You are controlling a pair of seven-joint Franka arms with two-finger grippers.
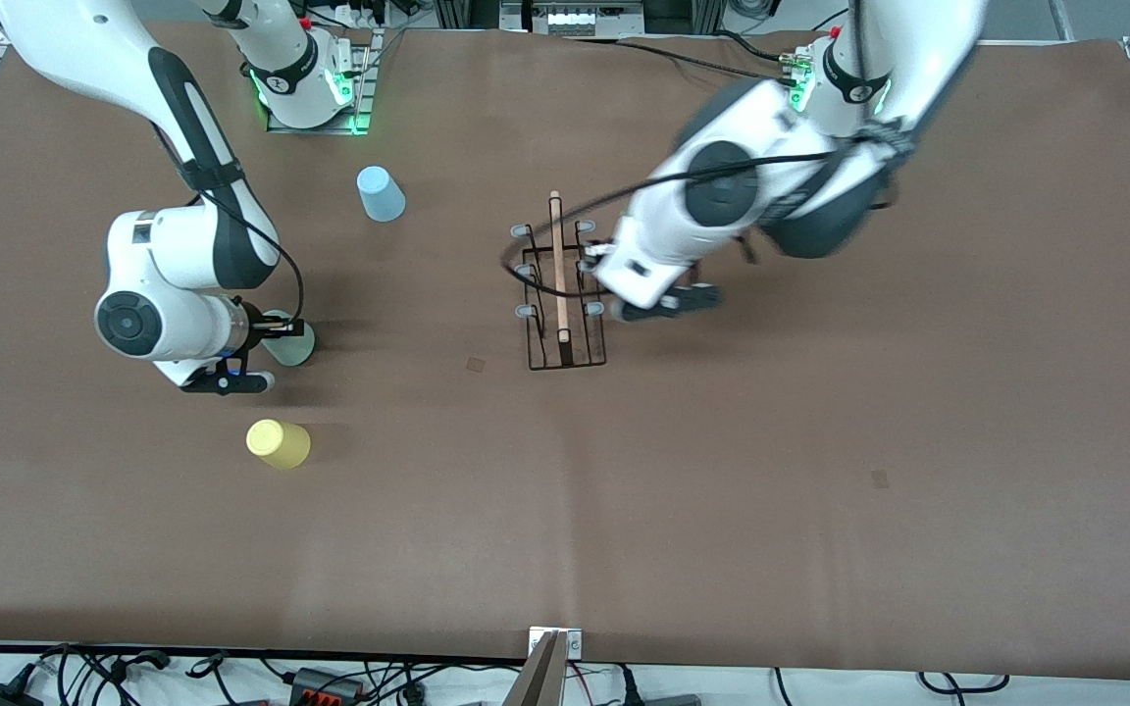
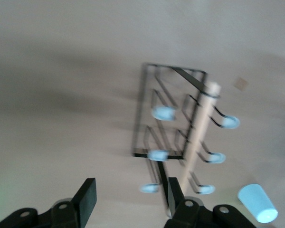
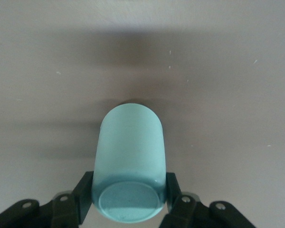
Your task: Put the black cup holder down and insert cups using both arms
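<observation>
1. The desk carries everything: the black cup holder stands upright near its middle, wooden rod on top, all pegs bare
2. The step in hand looks like lifting the first cup toward that rack; to do it well the right arm should raise the cup clear of the desk, then tip its mouth over a grey-tipped peg on the side toward its own end, without nudging the light wire frame
3. The left claw sits just beside the rack on the side toward the left arm's end, fingers spread and gripping nothing; it should clear away before a cup comes in
4. The right claw is pinched on the mint green cup, one finger against each wall near its base
5. The light blue cup and the yellow cup wait on the desk toward the right arm's end, the yellow one nearer the front camera
</observation>
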